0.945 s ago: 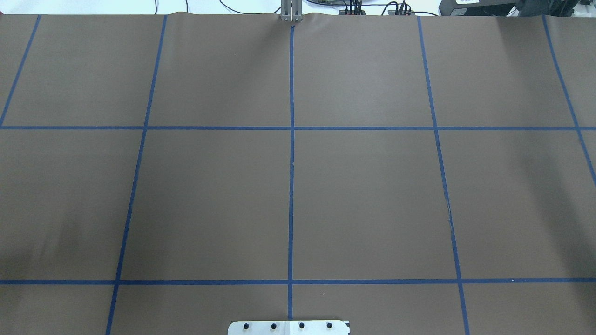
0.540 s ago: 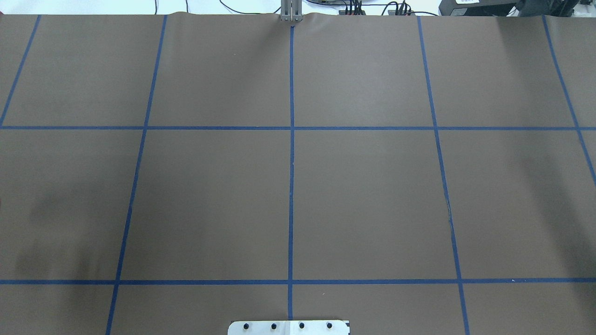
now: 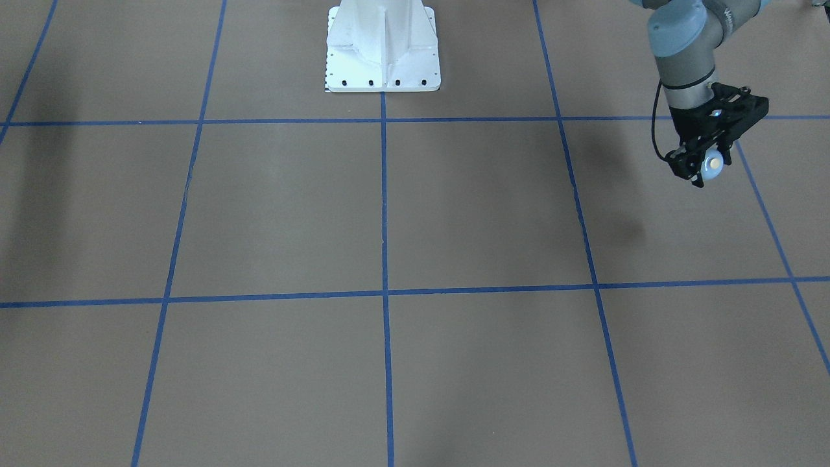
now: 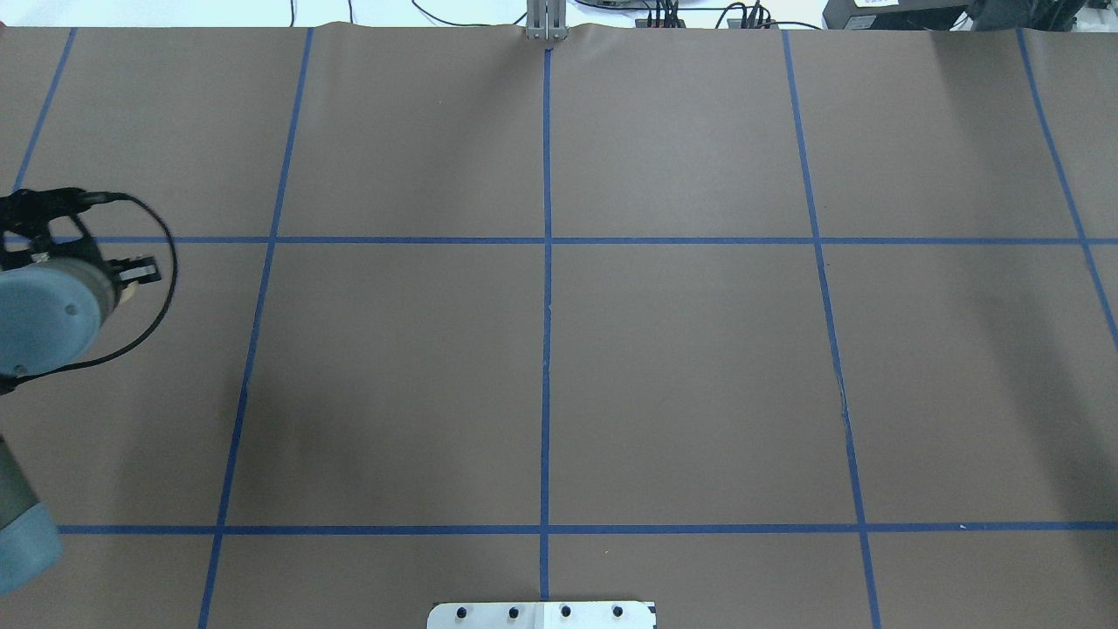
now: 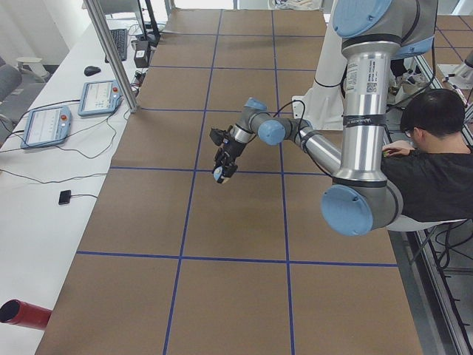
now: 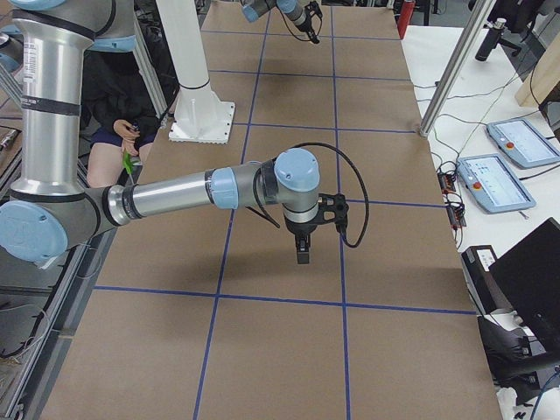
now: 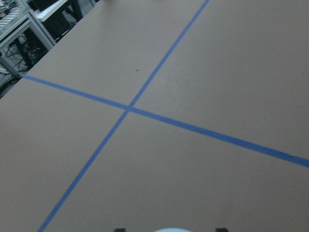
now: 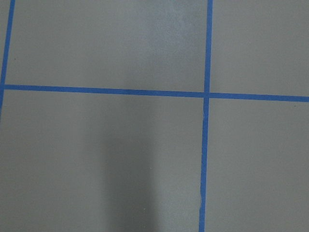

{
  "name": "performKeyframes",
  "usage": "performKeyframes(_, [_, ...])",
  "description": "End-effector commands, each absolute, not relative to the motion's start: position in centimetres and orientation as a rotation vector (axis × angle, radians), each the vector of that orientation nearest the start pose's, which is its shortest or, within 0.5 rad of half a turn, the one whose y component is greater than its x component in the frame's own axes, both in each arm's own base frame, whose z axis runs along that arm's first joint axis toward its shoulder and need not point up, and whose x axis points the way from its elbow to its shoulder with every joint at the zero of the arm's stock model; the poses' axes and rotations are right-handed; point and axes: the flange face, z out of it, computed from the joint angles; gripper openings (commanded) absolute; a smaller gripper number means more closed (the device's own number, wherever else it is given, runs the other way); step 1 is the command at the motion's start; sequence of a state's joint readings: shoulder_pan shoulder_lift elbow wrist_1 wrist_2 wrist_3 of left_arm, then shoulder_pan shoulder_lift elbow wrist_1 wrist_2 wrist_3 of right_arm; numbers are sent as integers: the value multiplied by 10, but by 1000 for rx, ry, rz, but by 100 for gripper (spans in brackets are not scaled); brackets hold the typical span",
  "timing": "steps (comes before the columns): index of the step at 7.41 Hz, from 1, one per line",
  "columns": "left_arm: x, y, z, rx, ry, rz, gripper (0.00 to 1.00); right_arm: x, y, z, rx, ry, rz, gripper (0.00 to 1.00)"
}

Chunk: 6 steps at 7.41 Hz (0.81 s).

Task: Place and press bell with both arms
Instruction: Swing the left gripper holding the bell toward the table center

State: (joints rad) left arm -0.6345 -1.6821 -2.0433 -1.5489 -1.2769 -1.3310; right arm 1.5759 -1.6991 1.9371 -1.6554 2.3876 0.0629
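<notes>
The bell (image 3: 712, 163) is light blue with a cream button and hangs tilted above the brown table, near a blue tape line. My left gripper (image 3: 703, 170) is shut on it. In the exterior left view the same bell (image 5: 219, 176) hangs under the outstretched left arm. The left wrist view shows only a sliver of its dome (image 7: 171, 230) at the bottom edge. In the overhead view the left arm's wrist (image 4: 44, 314) comes in at the left edge. My right gripper (image 6: 302, 254) points down over the table. It shows only in the exterior right view, empty, and I cannot tell whether it is open or shut.
The white bolted pedestal (image 3: 382, 58) stands at the robot's side of the table. Blue tape lines (image 3: 384, 194) divide the brown cover into squares. A person (image 5: 436, 163) sits beside the pedestal. A red cylinder (image 5: 22, 314) and teach pendants (image 5: 44, 122) lie on the side bench.
The overhead view held no arm before. The left arm has now swung in at its left edge, and its shadow has moved rightward across the table.
</notes>
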Motion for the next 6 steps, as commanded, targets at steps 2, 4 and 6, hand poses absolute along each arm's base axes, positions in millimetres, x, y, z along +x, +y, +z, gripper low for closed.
performKeyframes(2, [389,-485,237,745,612,-231,0,60,-441,542,124,-823,-11,100])
performKeyframes(4, [427,-507,237,823,672,-153,0,57,-457,524,156,-823,-22,100])
performKeyframes(6, [488,-524,218,901,799,-123,0,56,-457,524,155,-826,-24,100])
